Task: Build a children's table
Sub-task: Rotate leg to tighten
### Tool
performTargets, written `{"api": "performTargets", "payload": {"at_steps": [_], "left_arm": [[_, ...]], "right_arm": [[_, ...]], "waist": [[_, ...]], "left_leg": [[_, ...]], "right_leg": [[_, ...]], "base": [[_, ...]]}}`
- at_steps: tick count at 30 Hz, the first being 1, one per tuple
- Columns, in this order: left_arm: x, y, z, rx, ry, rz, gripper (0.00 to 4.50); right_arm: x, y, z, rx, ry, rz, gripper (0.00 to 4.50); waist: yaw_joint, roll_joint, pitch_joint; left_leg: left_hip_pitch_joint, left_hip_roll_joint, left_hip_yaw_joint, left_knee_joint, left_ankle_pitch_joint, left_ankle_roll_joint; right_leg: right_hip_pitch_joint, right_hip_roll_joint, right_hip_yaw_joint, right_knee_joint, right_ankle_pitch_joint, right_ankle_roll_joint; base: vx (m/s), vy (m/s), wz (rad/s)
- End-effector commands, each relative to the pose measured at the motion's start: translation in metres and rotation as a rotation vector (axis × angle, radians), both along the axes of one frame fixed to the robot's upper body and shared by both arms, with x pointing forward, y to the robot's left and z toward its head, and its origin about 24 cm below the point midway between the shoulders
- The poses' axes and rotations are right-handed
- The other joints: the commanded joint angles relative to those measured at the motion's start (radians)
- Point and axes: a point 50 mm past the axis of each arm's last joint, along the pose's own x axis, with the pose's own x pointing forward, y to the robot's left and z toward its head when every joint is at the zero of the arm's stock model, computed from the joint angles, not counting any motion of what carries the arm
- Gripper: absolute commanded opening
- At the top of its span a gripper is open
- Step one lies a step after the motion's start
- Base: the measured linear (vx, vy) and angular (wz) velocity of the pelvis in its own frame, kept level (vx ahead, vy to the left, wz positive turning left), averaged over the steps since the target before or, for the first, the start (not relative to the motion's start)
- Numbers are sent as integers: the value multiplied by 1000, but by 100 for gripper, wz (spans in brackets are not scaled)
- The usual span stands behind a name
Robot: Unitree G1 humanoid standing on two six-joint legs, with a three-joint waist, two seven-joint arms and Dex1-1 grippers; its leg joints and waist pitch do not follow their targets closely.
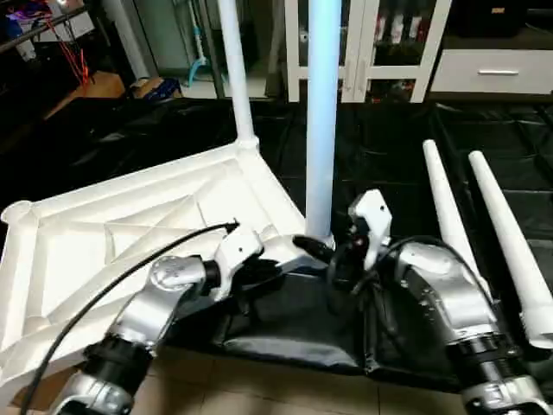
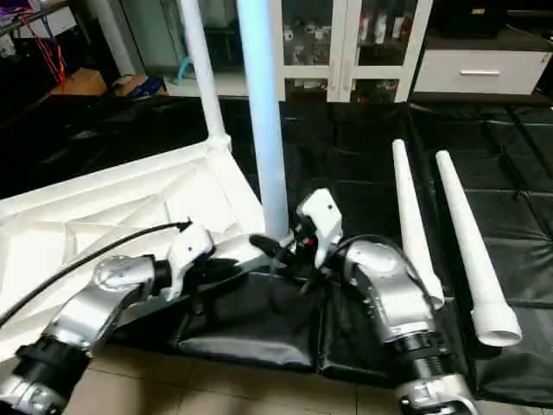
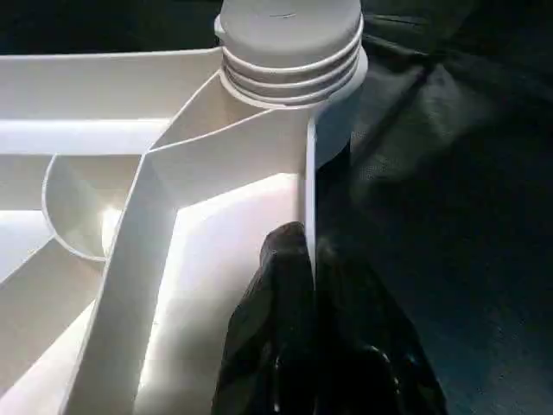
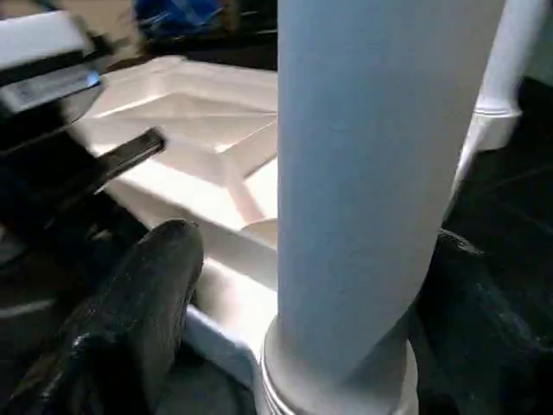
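Observation:
The children's table's white tabletop [image 1: 130,233] lies ribbed side up on a black mat. One white leg [image 1: 232,60] stands upright in its far corner socket. A second leg [image 1: 321,112] stands in the near corner socket. My left gripper [image 3: 307,259] is shut on the tabletop's rim wall just beside that near corner. My right gripper [image 1: 324,251] is open around the base of the near leg. One of its black fingers [image 4: 147,303] stands clear of the tube. Two more legs [image 1: 449,207] [image 1: 514,242] lie side by side on the mat to the right.
The black mat [image 1: 389,147] covers the floor under and behind the work, with bare tiles [image 1: 259,389] at its near edge. A white glass-door cabinet [image 1: 380,43] and a drawer unit [image 1: 492,69] stand at the back. Clutter and cables sit at the back left.

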Motion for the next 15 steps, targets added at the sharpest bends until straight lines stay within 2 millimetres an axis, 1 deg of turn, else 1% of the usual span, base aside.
{"api": "performTargets", "payload": {"at_steps": [1, 3, 4, 5, 7, 9, 11, 12, 14, 15], "left_arm": [[-14, -4, -7, -23, 84, -88, 0], [-15, -4, -6, -30, 86, -101, 0], [-16, -4, -5, -32, 89, -112, 0], [-18, -3, -5, -32, 95, -127, 0], [-22, -4, -4, -34, 114, -162, 0], [-22, -6, -3, -34, 113, -165, 0], [-22, -6, -3, -27, 114, -171, 0], [-22, -6, -3, -27, 114, -171, 0], [-23, -6, -3, -24, 117, -175, 0], [-23, -6, -3, -23, 119, -177, 0]], "right_arm": [[-6, 1, -3, -41, 35, 121, 388], [-7, -4, -3, -57, 49, 146, 388], [-8, -6, -4, -65, 65, 166, 388], [-9, -10, -5, -88, 79, 190, 388], [-10, -16, -9, -136, 95, 215, 388], [-8, -15, -10, -135, 91, 210, 388], [-7, -15, -11, -136, 92, 207, 388], [-7, -15, -11, -136, 92, 207, 371], [-7, -16, -12, -155, 97, 218, 350], [-6, -16, -13, -151, 105, 218, 350]], "waist": [[5, -21, -53], [9, -21, -53], [11, -21, -52], [16, -22, -52], [23, -21, -51], [22, -22, -51], [21, -21, -52], [21, -22, -51], [21, -22, -53], [21, -21, -54]], "left_leg": [[12, 51, -25, -82, -254, 85], [16, 51, -22, -81, -257, 84], [15, 51, -22, -81, -259, 84], [16, 51, -21, -81, -260, 82], [19, 53, -21, -82, -265, 73], [16, 52, -22, -83, -262, 70], [16, 51, -22, -82, -266, 66], [15, 51, -22, -82, -266, 67], [16, 51, -23, -82, -259, 68], [16, 51, -23, -81, -251, 70]], "right_leg": [[44, -25, 23, -53, -224, -230], [40, -23, 25, -56, -227, -234], [40, -24, 26, -56, -230, -233], [39, -25, 27, -58, -239, -231], [37, -24, 28, -58, -252, -229], [39, -25, 28, -57, -248, -230], [38, -24, 27, -57, -250, -230], [38, -24, 27, -58, -251, -229], [39, -24, 27, -56, -243, -228], [40, -24, 27, -54, -233, -232]], "base": [[0, 0, 0], [0, 0, 0], [0, 0, 0], [0, 0, 0], [0, 0, 0], [0, 0, 0], [0, 0, 0], [0, 0, 0], [0, 0, 0], [0, 0, 0]]}}
